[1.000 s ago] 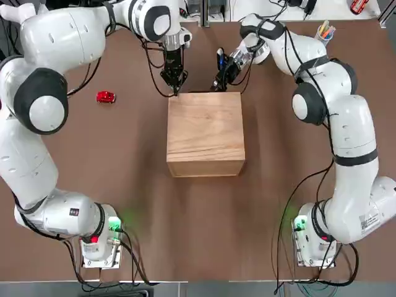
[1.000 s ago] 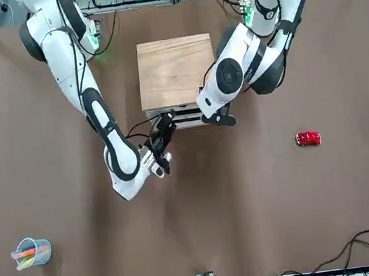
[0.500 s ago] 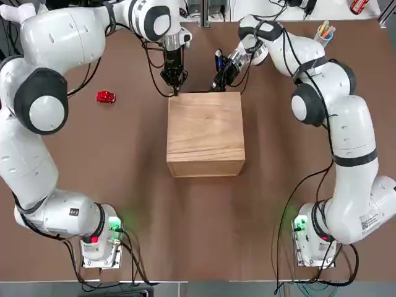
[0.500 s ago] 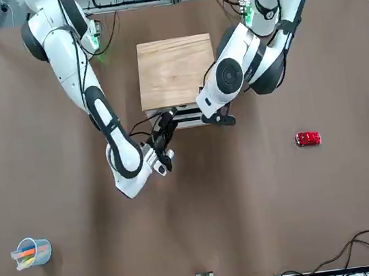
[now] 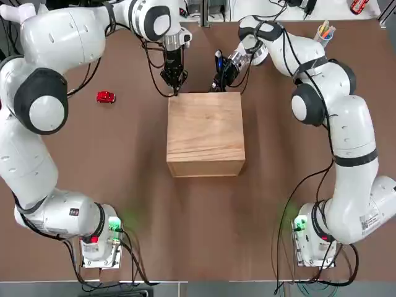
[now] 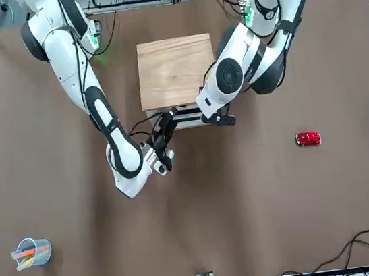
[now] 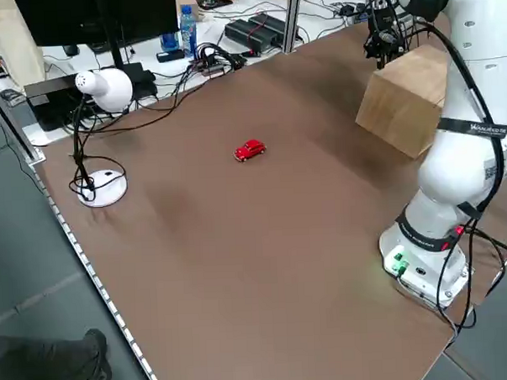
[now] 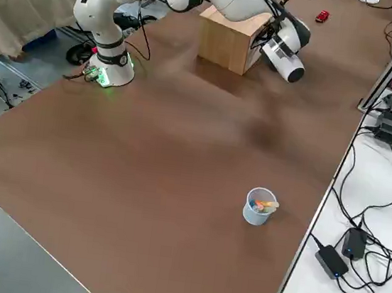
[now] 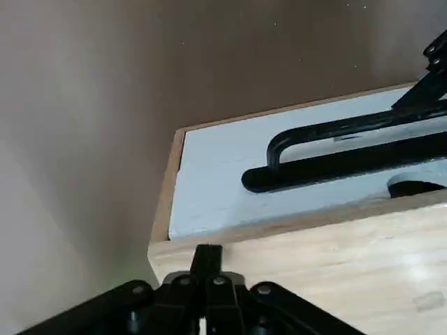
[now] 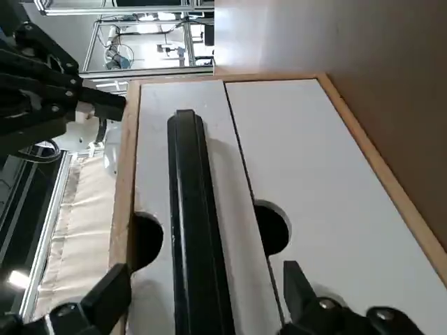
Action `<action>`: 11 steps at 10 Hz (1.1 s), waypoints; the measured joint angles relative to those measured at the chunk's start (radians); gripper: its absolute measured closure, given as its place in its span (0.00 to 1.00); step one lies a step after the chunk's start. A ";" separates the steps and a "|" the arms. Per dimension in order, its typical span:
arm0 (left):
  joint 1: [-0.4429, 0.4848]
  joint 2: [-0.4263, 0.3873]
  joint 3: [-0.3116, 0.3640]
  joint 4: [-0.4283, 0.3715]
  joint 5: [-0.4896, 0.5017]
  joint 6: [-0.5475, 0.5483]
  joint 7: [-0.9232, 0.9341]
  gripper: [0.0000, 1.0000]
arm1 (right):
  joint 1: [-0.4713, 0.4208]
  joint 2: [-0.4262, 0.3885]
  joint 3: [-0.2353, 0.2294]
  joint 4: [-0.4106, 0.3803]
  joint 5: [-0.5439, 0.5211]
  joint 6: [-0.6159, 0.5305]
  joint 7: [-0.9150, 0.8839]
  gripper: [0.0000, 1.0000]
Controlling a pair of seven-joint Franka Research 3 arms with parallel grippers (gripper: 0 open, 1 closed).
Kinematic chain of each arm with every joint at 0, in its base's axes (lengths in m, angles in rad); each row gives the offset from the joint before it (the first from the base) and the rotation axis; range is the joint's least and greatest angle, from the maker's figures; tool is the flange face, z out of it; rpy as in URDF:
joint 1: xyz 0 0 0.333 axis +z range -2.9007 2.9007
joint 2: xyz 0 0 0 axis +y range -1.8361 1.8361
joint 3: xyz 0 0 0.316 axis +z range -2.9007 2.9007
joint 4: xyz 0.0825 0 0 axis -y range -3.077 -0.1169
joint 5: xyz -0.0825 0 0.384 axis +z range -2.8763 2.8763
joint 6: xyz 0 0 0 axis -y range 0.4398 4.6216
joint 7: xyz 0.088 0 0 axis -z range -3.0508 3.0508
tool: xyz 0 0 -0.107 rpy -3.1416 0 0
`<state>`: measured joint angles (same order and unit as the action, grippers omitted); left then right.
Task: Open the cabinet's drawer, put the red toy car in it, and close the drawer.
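Both arms, the left arm (image 5: 52, 93) and the right arm (image 5: 352, 124), are finished in smooth white shells with rounded links. Dark grey to black rings and round joint covers break up the white; at least one cover has a white disc at its centre. Black straps bind loose black cables (image 5: 320, 93) along the links, one strap on the left arm bearing pale lettering, probably a brand name. The bases (image 5: 102, 238) are white blocks with green-lit patches; a small red spot shows on the left one. The left gripper (image 9: 206, 286) and right gripper (image 10: 209, 307) are matt black and angular, with small round screw heads visible.
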<state>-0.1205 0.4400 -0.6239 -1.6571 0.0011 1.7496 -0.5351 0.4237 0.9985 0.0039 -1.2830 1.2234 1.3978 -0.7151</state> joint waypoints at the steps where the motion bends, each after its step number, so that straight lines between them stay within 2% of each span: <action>1: 0.000 0.000 0.000 0.000 0.000 0.000 0.000 0.99 | 0.001 0.001 0.000 -0.003 0.004 0.008 0.002 0.27; 2: 0.000 0.000 0.000 0.000 0.000 0.000 0.000 0.99 | 0.001 0.001 -0.001 -0.007 0.011 0.015 0.002 0.44; 6: 0.000 0.000 0.000 0.000 0.000 0.000 0.000 0.99 | -0.001 0.000 -0.001 -0.006 0.016 0.009 0.007 0.53; 7: 0.000 0.000 0.000 0.000 0.000 0.000 0.000 0.99 | -0.003 -0.002 -0.002 -0.002 0.021 0.004 0.022 0.65; 11: 0.000 0.000 0.000 0.000 0.000 0.000 0.000 0.99 | -0.004 -0.001 -0.001 -0.003 0.025 0.007 0.060 0.66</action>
<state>-0.1203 0.4404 -0.6240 -1.6570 0.0011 1.7497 -0.5351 0.4196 0.9979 0.0025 -1.2863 1.2483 1.4049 -0.6546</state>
